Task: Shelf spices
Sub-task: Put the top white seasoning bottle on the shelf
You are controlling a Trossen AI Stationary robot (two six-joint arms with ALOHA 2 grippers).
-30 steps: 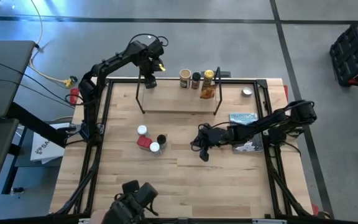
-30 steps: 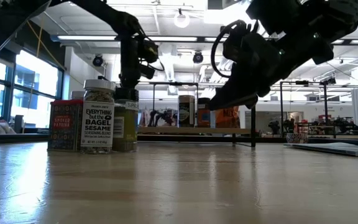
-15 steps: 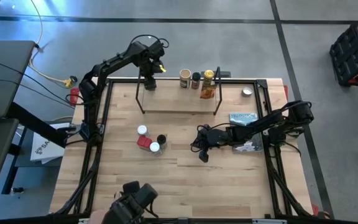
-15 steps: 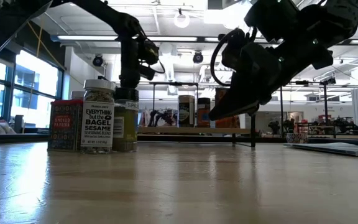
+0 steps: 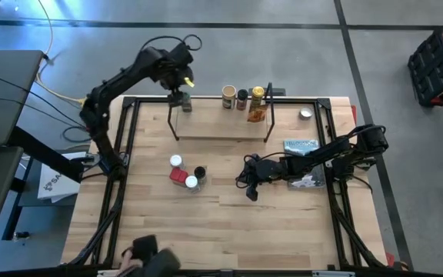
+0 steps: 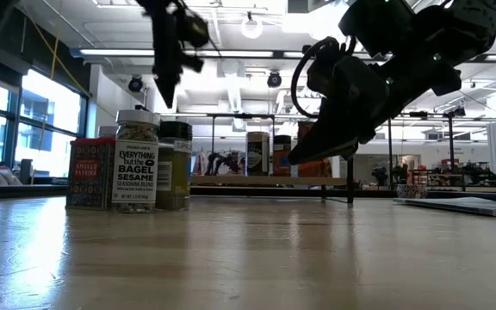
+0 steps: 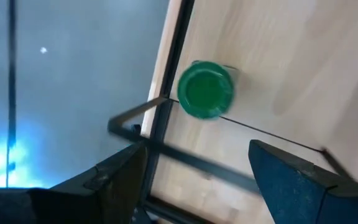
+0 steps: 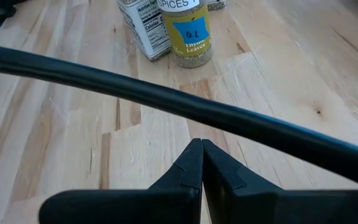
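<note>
Green-lidded jar apparently shelved; left gripper agape above.

My shelf carries a green-lidded jar at its left end; three jars and an orange packet stand near its right end.

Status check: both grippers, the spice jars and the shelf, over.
Left gripper open above green-lid jar on shelf. Right gripper shut, empty, mid-table. Jar cluster unshelved; nothing blocking.
</note>
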